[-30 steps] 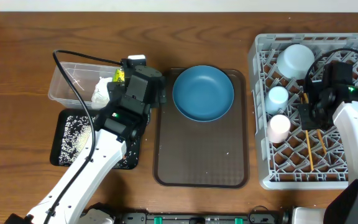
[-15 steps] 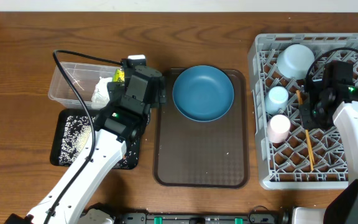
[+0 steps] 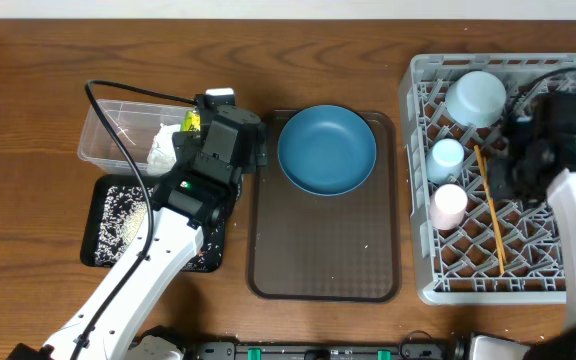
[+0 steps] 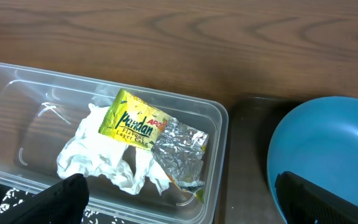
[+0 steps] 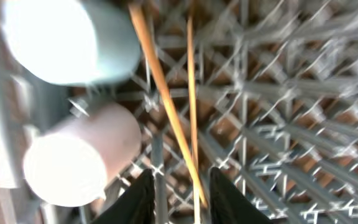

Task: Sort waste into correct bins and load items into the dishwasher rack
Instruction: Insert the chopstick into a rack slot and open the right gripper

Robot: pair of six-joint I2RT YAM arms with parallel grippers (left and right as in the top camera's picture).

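The left gripper (image 4: 185, 194) stands wide open and empty. Ahead of its jaws the snack packet (image 4: 132, 121) lies on the crumpled napkin (image 4: 98, 162) inside the clear tub (image 4: 221, 121). The right gripper (image 5: 180, 194) has its jaws a little apart, pinching nothing. The chopsticks (image 5: 165, 106) lie on the dishwasher rack (image 5: 284, 124), their near ends in the gap.

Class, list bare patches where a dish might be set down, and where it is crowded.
Free: brown tray in front of the plate; table behind the tub. Crowded: rack, left side: bowl, blue cup, pink cup, chopsticks.
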